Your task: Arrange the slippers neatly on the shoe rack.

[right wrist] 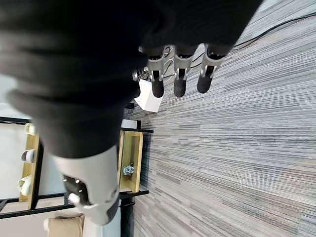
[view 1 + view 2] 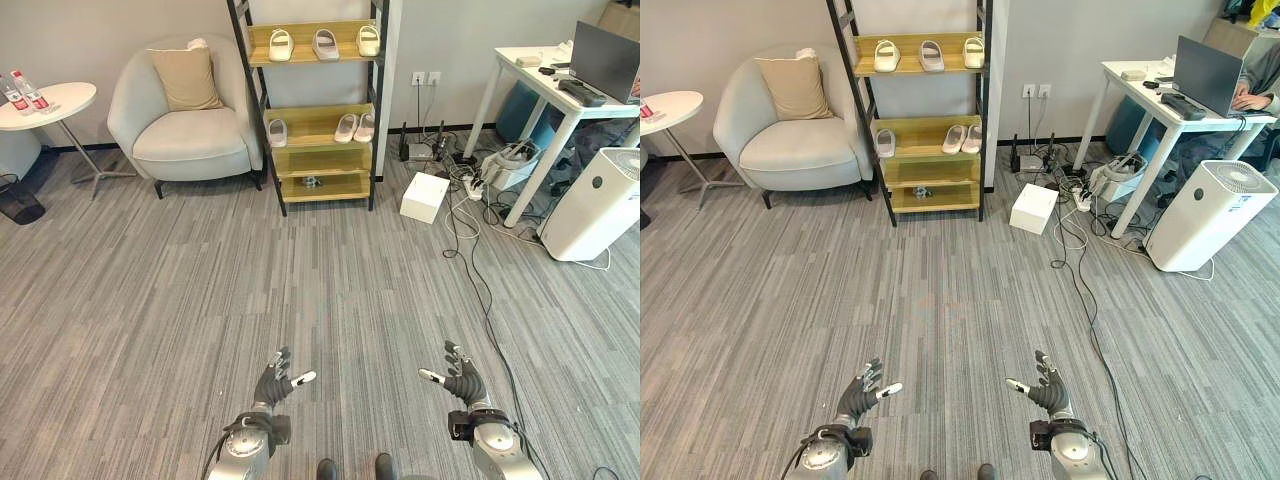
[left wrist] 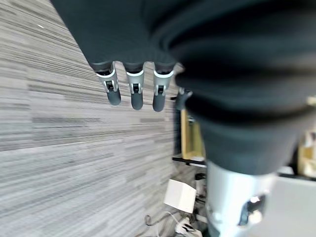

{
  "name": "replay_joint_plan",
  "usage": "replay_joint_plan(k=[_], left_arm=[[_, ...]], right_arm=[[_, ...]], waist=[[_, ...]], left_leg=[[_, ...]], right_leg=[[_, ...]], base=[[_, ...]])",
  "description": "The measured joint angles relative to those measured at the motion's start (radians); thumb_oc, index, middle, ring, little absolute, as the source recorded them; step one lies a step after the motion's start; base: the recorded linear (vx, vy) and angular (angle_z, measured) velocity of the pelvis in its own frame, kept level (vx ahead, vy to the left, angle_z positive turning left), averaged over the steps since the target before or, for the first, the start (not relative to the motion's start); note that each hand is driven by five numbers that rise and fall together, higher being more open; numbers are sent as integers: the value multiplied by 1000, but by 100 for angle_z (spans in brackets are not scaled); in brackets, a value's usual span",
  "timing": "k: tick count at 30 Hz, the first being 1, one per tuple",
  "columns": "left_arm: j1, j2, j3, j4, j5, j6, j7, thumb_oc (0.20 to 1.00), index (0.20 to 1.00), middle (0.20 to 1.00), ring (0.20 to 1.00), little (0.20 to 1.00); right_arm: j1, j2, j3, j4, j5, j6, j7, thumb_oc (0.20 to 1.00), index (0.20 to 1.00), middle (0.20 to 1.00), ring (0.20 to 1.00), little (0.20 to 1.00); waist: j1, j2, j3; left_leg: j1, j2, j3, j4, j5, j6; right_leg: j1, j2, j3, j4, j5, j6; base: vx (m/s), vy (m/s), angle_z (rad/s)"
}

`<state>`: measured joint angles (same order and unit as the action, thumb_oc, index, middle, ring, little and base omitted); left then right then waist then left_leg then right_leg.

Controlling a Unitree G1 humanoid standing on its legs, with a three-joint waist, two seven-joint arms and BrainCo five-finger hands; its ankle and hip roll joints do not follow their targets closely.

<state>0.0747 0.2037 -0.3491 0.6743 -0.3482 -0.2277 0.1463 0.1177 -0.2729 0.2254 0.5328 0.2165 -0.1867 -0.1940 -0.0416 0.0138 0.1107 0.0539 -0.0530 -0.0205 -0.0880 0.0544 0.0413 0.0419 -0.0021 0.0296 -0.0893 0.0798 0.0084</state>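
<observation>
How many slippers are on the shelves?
6. Three pale foam slippers sit in a row on the top wooden shelf. Three more are on the second shelf: one left, two together right. None look hidden.

Both arms are held out low and forward, well short of the shoe rack (image 2: 318, 105) and aimed roughly toward it. The left hand (image 2: 273, 385) is kept on the rack's left side, fingers straight and spread, thumb stuck out inward toward the other hand. The right hand (image 2: 462, 380) is mirrored on the rack's right side (same loose spread, thumb pointed inward too). Nothing is gripped by either one. Straight, dark-tipped fingers (image 3: 134, 94) are seen in a row from each wrist.
</observation>
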Motion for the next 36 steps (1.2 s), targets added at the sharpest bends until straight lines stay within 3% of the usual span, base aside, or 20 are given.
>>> replay_joint_plan(k=[3, 11, 20, 25, 27, 31, 33, 34, 35, 36], left_arm=[[-6, 3, 0, -2, 5, 0, 8, 1000, 1000, 1000, 1000, 1000], [-4, 4, 0, -44, -5, 0, 1, 1000, 1000, 1000, 1000, 1000], [-1, 4, 0, -43, -25, 0, -25, 1000, 1000, 1000, 1000, 1000], [-5, 6, 1, -43, -24, 0, -24, 1000, 1000, 1000, 1000, 1000], [-9, 23, 0, -54, -14, 1, -19, 1000, 1000, 1000, 1000, 1000], [-9, 75, 43, -126, 26, 1, 3, 1000, 1000, 1000, 1000, 1000], [-58, 87, 48, -130, 25, 1, 5, 1000, 1000, 1000, 1000, 1000], [-75, 89, 48, -126, 25, -2, 6, 1000, 1000, 1000, 1000, 1000], [-81, 92, 76, -105, 24, -1, 10, 1000, 1000, 1000, 1000, 1000], [-86, 107, 87, -105, 24, -2, 13, 1000, 1000, 1000, 1000, 1000]], right_arm=[[-2, 5, 2, 3, 3, 0, 16, 1000, 1000, 1000, 1000, 1000], [-26, 21, 37, 41, 3, 2, 32, 1000, 1000, 1000, 1000, 1000], [-26, 17, 40, 48, 17, 21, 44, 1000, 1000, 1000, 1000, 1000], [-25, -3, 41, 21, 19, 21, 68, 1000, 1000, 1000, 1000, 1000], [-29, -5, 41, 3, 21, 20, 69, 1000, 1000, 1000, 1000, 1000], [-28, -32, 27, -43, 22, 17, 68, 1000, 1000, 1000, 1000, 1000], [-90, -29, -14, -47, 22, 17, 64, 1000, 1000, 1000, 1000, 1000], [-106, -33, -20, -60, 21, 20, 63, 1000, 1000, 1000, 1000, 1000], [-75, -32, -3, -70, 21, 20, 65, 1000, 1000, 1000, 1000, 1000], [-75, -28, 0, -70, 21, 18, 65, 1000, 1000, 1000, 1000, 1000]], waist=[[0, -20, -11], [0, 0, -9], [0, -1, -8], [0, -16, 19], [0, -38, 35], [2, -52, 59], [17, -18, 135], [10, -10, 162], [-5, -35, 159], [0, -45, 159]], left_leg=[[1, -2, 2, 1, 13, 4], [13, -1, 1, 0, 8, 0], [3, -1, -1, 1, 13, 3], [-29, -4, -1, 0, 8, -2], [-37, -5, 0, 0, 11, 4], [-51, -27, 1, 8, -7, 28], [-112, -43, 22, 83, -56, 108], [-100, -38, 20, 104, -55, 82], [-34, -67, 12, 66, -58, 76], [-24, -69, 17, 58, -67, 68]], right_leg=[[7, -2, 2, 0, 13, 11], [18, -1, 1, 0, -1, 0], [9, -1, -1, 0, 15, 4], [-22, -3, -2, 0, 7, 8], [-30, -4, -1, 0, 14, 15], [-54, -17, -1, 29, 9, 24], [-289, -4, 19, 433, -58, 97], [-373, -9, 16, 602, -107, 128], [-364, -43, 24, 505, -194, 90], [-360, -41, 16, 353, -185, 78]], base=[[0, 0, 0], [-1, -7, 1], [0, 0, 0], [41, 69, -1], [147, 182, -2], [96, 251, -6], [138, 73, -55], [324, -122, -18], [327, -181, -7], [362, -254, 0]])
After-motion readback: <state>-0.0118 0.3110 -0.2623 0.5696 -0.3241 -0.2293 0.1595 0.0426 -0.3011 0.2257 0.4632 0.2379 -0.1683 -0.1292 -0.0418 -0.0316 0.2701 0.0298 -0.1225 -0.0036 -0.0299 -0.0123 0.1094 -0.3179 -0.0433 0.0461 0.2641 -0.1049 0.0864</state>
